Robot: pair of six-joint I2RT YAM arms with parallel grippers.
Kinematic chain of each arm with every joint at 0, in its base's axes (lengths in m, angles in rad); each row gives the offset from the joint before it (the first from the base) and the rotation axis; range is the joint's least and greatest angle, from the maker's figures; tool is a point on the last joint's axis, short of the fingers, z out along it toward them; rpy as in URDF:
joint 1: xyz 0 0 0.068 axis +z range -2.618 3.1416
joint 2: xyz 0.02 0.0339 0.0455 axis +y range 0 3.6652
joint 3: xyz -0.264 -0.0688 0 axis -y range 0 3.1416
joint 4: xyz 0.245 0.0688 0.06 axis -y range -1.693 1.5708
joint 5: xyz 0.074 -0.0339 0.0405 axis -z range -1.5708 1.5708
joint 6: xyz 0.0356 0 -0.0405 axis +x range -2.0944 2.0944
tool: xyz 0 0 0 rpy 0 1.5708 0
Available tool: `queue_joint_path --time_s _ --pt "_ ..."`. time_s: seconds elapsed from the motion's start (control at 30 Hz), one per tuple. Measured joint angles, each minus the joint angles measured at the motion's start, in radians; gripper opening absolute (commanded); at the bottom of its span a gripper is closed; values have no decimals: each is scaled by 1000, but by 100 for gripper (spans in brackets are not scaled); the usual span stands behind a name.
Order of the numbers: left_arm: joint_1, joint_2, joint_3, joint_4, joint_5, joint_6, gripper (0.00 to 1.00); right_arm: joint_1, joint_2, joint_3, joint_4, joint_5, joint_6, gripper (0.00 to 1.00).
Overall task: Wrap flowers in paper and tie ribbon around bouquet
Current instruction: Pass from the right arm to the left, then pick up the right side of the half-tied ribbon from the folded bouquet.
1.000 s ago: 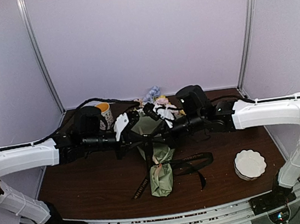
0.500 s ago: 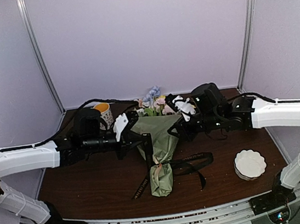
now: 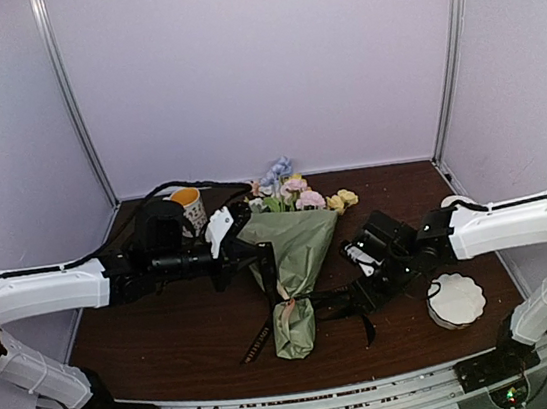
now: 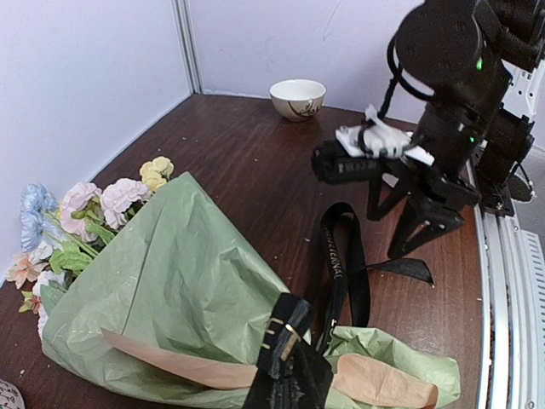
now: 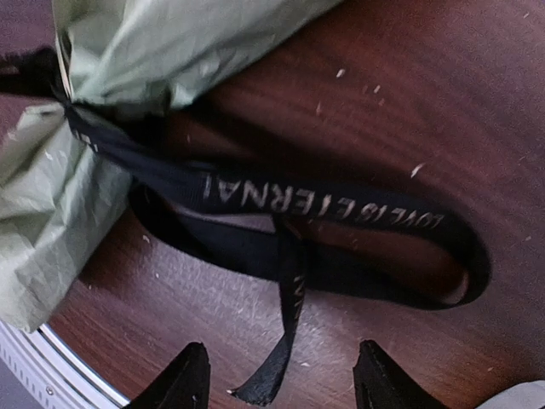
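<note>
The bouquet lies on the dark table, the sage-green paper (image 3: 294, 247) (image 4: 187, 281) coned round the flowers (image 3: 287, 195) (image 4: 94, 204), whose pastel blooms stick out at the far end. The black lettered ribbon (image 3: 354, 295) (image 5: 324, 204) runs round the cone's narrow waist and loops out to the right. My left gripper (image 3: 267, 266) (image 4: 285, 336) is at that waist, shut on a strand of ribbon. Low over the ribbon loop, my right gripper (image 3: 359, 299) (image 5: 285, 379) is open, the ribbon's loose tail lying on the table between its fingers, untouched.
A white scalloped bowl (image 3: 456, 299) (image 4: 298, 98) sits at the front right, close under the right forearm. A mug (image 3: 190, 207) stands at the back left behind the left wrist. The table's front edge and metal rail (image 3: 300, 403) are near the cone's tip.
The right gripper has left the flower end, swung right and down to the ribbon loop, and opened. The blooms are uncovered. The left arm has stayed put.
</note>
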Motion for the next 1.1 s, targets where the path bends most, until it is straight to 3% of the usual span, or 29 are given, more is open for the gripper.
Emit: queue_joint_path --time_s 0.1,0.27,0.37,0.5,0.67,0.73,0.8,1.1 --pt "0 0 0 1 -2 -2 0 34 52 -23 0 -32 35 54" --pt "0 -2 0 2 -4 -2 0 73 150 -24 -4 -53 70 34" --pt "0 -4 0 2 -5 -2 0 77 166 -25 -21 -50 79 32" --pt "0 -17 -1 2 -10 -2 0 77 166 -27 -32 -21 80 22" --pt "0 -22 -2 2 -12 -2 0 77 166 -32 -40 -7 80 23" --pt "0 -22 -2 2 -12 -2 0 77 166 -34 -35 -11 80 16" --pt "0 -23 -2 2 -12 -2 0 77 166 -35 -28 -18 76 1" --pt "0 -26 -4 2 -24 -2 0 38 113 -27 -32 -57 54 0"
